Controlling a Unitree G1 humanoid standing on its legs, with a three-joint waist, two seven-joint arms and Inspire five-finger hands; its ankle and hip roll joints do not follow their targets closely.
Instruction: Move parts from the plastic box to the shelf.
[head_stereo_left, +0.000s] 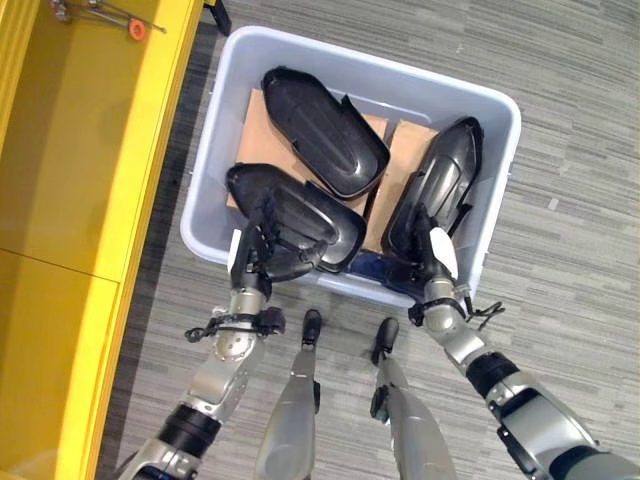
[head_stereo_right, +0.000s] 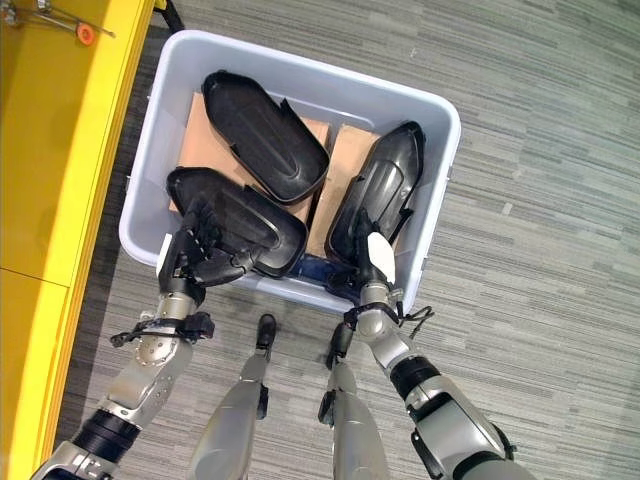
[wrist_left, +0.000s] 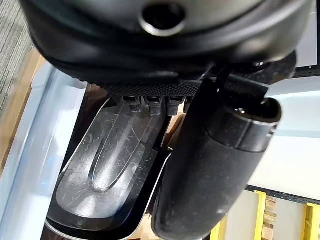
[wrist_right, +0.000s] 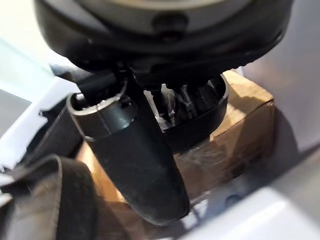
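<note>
Left hand (head_stereo_left: 262, 250) open at the near end of a glossy black part (head_stereo_left: 300, 215); right hand (head_stereo_left: 425, 262) open at another part (head_stereo_left: 440, 180) by the plastic box's (head_stereo_left: 490, 230) right wall. Three shell-like parts in all, the third (head_stereo_left: 325, 130) toward the far wall, on brown cardboard (head_stereo_left: 385, 125). Fingertips hidden inside the shells. Yellow shelf (head_stereo_left: 90, 160) alongside.

Three parts are lying in the plastic box (head_stereo_left: 495, 150) before me: one (head_stereo_left: 325, 130) along its far edge, one (head_stereo_left: 300, 215) at its near-left corner, one (head_stereo_left: 440, 185) along its right edge; the shelf (head_stereo_left: 90, 150) is standing left
</note>
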